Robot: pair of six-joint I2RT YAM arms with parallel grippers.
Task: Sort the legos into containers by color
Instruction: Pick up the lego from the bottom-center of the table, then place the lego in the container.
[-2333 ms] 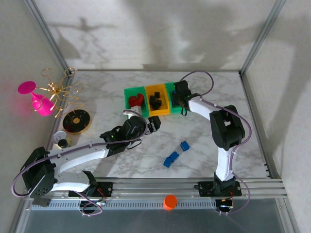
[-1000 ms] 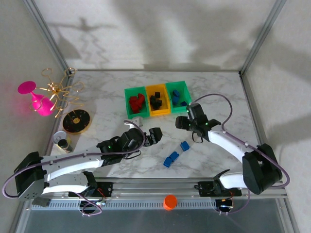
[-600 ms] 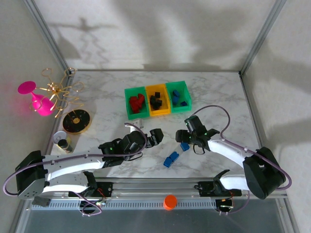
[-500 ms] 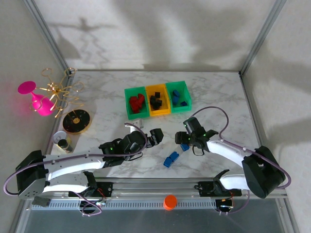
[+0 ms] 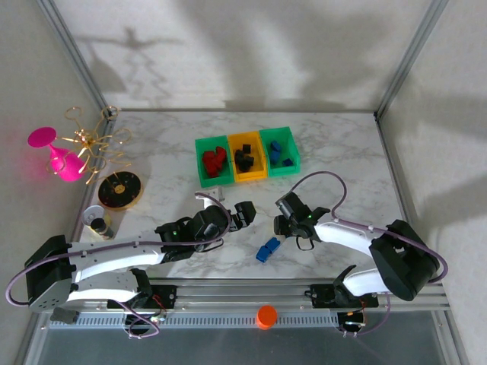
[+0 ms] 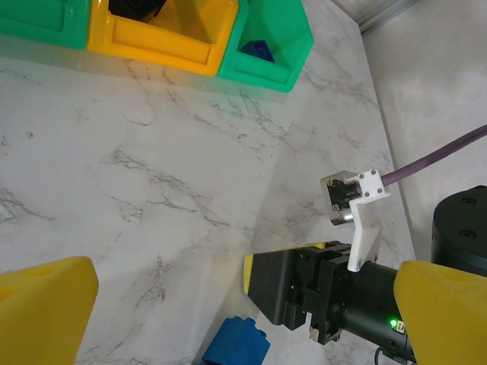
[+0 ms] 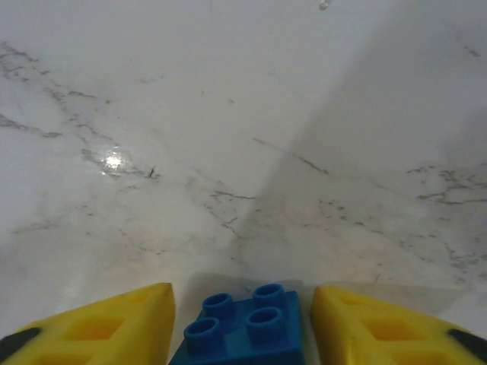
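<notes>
Three bins [image 5: 249, 177]: joined in a row at the far middle of the marble table [image 5: 167, 152]; green, yellow-orange, green from left to right.
Left green bin: red bricks [image 5: 214, 160] lie inside.
Middle bin: black bricks [image 5: 243, 158] lie inside.
Right green bin: sorted blue bricks [image 5: 278, 156] lie inside; the left wrist view shows one in its near corner.
Loose blue pair [image 5: 268, 249]: two bricks close together on the marble, nearer the arm bases than the bins, just beside the right gripper on its near left.
Right gripper [image 5: 282, 225]: low over the table between the bins and the loose blue pair, its arm bent in from the right.
Single blue brick [image 7: 245, 328]: flat on the marble, four studs up, between the yellow right fingers [image 7: 99, 328].
Right fingers, state: close on either side of the single blue brick, a thin dark gap on at least one side; whether they press it cannot be told.
Left gripper [image 5: 243, 214]: left of the right gripper and apart from it, over bare marble.
Left fingers [image 6: 46, 308]: spread wide, with marble between them and the right gripper's black body ahead.
Left edge of table: pink glass [image 5: 57, 152], gold wire ornament [image 5: 91, 137], black-and-gold dish [image 5: 120, 190], small jar [image 5: 97, 220].
Front rail: orange cap [image 5: 266, 315].
</notes>
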